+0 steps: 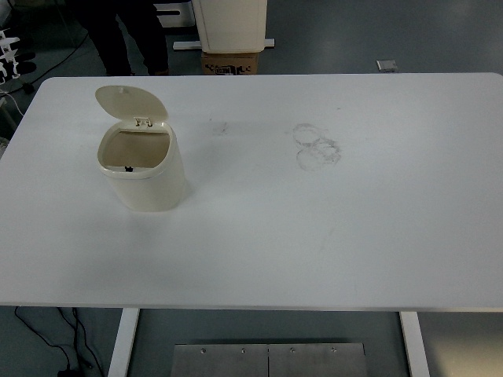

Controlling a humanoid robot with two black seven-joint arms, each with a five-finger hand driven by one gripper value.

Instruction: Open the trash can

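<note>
A small cream trash can [149, 177] stands upright on the left part of the white table [314, 236]. Its hinged lid [129, 102] is flipped up and back, so the dark, bare inside of the can shows through the square opening. Only the left robot hand appears in the top view, at its upper left edge.
Faint ring-shaped marks [317, 147] stain the table's middle. Beyond the far edge stand a person's dark legs [126, 35], a cardboard box [231, 63] and a cream cabinet [229, 22]. Cables lie on the floor at the lower left [71, 345].
</note>
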